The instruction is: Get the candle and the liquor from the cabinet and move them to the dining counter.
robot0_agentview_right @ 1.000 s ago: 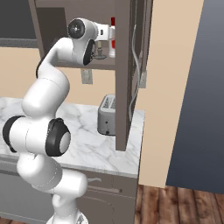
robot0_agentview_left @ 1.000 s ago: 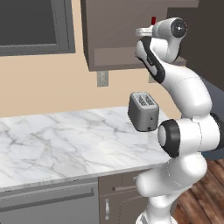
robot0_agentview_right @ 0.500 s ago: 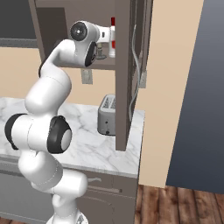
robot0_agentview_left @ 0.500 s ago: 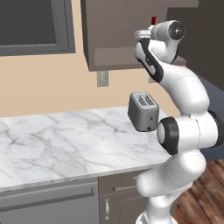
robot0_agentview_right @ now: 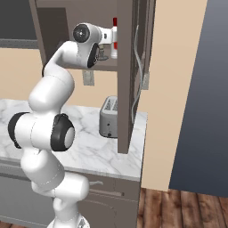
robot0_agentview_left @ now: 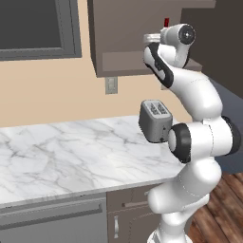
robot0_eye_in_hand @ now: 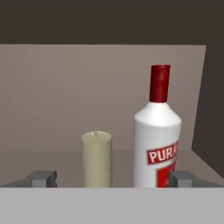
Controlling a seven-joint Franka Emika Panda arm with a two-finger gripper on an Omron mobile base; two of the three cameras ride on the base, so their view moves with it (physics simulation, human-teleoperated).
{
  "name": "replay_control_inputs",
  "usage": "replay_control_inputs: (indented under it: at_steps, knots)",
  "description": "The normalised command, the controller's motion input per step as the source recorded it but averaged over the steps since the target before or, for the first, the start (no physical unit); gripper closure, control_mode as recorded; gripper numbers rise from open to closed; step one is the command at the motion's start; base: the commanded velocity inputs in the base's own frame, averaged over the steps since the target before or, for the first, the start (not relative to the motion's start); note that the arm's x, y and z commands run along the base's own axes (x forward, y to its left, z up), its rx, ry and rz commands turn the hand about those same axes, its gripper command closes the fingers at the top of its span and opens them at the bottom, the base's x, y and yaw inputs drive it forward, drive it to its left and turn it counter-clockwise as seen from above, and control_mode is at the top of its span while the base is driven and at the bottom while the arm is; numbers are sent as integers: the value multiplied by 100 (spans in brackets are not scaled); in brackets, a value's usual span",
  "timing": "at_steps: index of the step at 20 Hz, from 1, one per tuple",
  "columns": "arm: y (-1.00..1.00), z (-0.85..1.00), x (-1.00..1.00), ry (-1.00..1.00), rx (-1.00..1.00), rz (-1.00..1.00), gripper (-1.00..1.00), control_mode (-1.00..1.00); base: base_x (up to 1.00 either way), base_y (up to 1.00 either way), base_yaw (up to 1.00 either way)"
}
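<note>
Spread to its widest, our gripper hangs at the mouth of the cabinet, holding nothing, its two dark fingertips low at either side of the hand view. Nearest us, between those tips, stands the candle, a short, matte, pale olive cylinder with a faintly rough top; its holder is hidden below. Just to its right is the liquor, a smooth white bottle with rounded shoulders, a narrow neck, a red cap and a red label, taller than the candle and close beside it. We judge the step to be choosing one and closing in, so we want to centre on a single item before advancing, or a finger may nudge its neighbour. Beyond them lies the cabinet's flat brown back wall.
</note>
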Motion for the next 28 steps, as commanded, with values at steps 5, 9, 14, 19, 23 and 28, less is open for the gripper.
replay_control_inputs:
  at_steps: [5, 9, 14, 19, 23, 28]
  knots:
    - [6, 0, 19, 1, 0, 0, -100, -100, 0, 0, 0]
    - [0, 0, 11, 1, 0, 0, -100, -100, 0, 0, 0]
    - [0, 0, 5, 0, 0, 0, -100, -100, 0, 0, 0]
    - [0, 0, 5, 0, 0, 0, -100, -100, 0, 0, 0]
    - [0, 0, 11, 0, 0, 0, -100, -100, 0, 0, 0]
    - [0, 0, 7, 1, 0, 0, -100, -100, 0, 0, 0]
